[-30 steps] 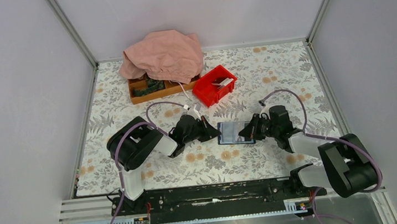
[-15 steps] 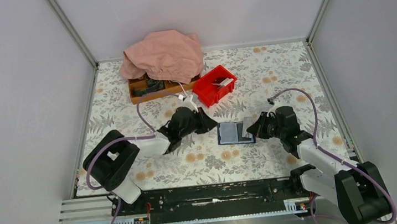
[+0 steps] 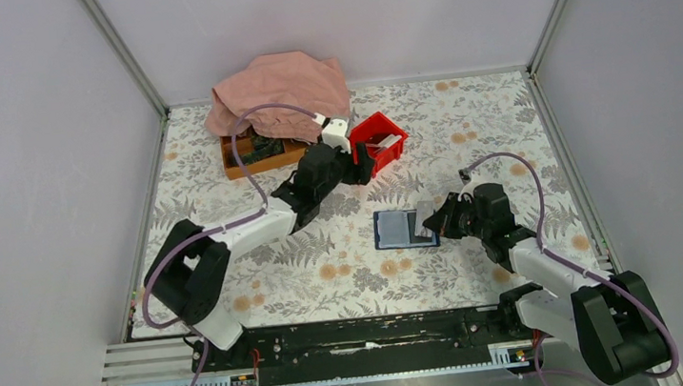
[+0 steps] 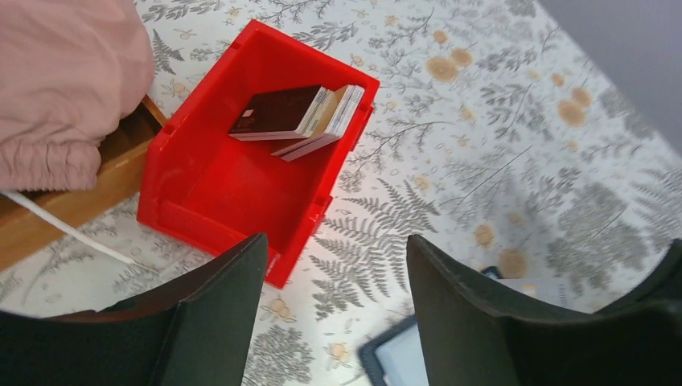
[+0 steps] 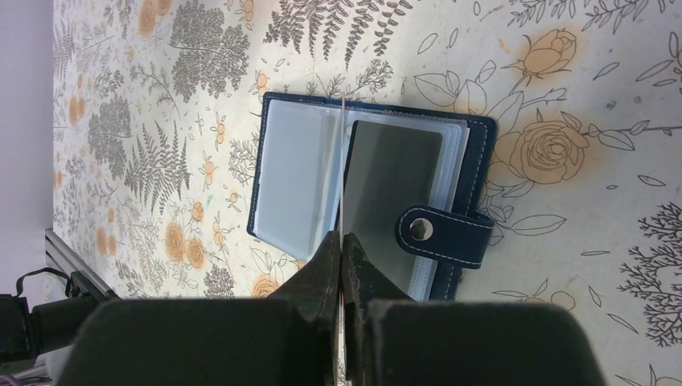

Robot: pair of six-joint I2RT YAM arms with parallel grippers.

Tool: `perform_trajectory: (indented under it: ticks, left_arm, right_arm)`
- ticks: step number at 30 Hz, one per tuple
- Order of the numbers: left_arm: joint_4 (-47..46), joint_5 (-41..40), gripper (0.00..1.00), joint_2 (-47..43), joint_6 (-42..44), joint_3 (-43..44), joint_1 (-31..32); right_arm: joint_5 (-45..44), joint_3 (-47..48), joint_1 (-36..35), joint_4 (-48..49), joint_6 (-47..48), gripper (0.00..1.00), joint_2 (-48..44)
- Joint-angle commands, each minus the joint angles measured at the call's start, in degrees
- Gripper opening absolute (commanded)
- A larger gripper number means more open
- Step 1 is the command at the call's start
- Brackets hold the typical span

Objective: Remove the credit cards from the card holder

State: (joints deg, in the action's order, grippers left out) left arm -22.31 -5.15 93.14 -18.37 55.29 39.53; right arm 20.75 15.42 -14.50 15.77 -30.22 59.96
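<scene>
Right wrist: card holder (image 5: 294, 182) lies open, one leaf pinched in right claw (image 5: 343, 244).

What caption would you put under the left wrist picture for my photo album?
Open left gripper poised by a red bin holding a small stack of credit cards.

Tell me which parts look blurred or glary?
Left wrist: the left gripper looks soft, the red bin sharp. Right wrist: the right gripper blurs, the card holder pockets show a pale sheen. Top external: even light, faint shadows.
</scene>
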Motion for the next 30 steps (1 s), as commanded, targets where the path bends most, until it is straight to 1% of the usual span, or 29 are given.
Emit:
perform_trajectory:
  ticks: [1,3,6,14,19,20,22,24,26,28,30]
  left_arm:
    - [-3.0,8.0,0.66,4.1,15.0,2.8,-1.8]
    - [-3.8,12.1,0.63,5.8,17.1,4.2,-2.7]
    - [-4.6,17.7,0.63,8.2,18.2,6.2,-4.4]
    - [-3.3,19.0,0.64,14.3,19.6,10.6,-4.8]
    - [-4.0,18.3,0.63,15.8,18.9,10.9,-4.8]
    - [-4.2,18.2,0.61,16.0,18.8,10.7,-4.8]
    - [-4.1,18.1,0.53,16.2,18.5,10.5,-4.8]
    - [-4.1,17.5,0.47,16.3,18.2,10.2,-4.8]
    - [-4.2,16.3,0.39,16.6,17.7,10.1,-4.8]
    - [-4.3,16.1,0.37,17.3,17.7,10.1,-4.8]
    - [-4.2,16.2,0.37,18.0,17.6,10.5,-4.8]
  right_arm:
    - [1.9,-0.6,0.3,3.5,0.2,0.0,-0.5]
    - [1.9,-0.7,0.3,3.3,0.2,0.0,-0.9]
    - [1.7,-0.8,0.4,3.2,0.2,0.0,-1.1]
    - [1.8,-0.2,0.3,3.7,0.4,0.0,0.1]
    - [1.5,-0.6,0.3,3.8,0.4,0.0,-0.1]
    - [1.5,-0.6,0.3,3.8,0.4,0.0,-0.3]
    - [1.4,-0.6,0.3,3.7,0.4,0.0,-0.4]
    - [1.4,-0.6,0.3,3.6,0.4,0.0,-0.6]
    - [1.4,-0.7,0.3,3.6,0.5,0.0,-0.6]
    - [1.6,-0.7,0.3,3.7,0.4,0.0,-0.6]
    - [1.6,-0.7,0.3,3.6,0.4,0.0,-0.8]
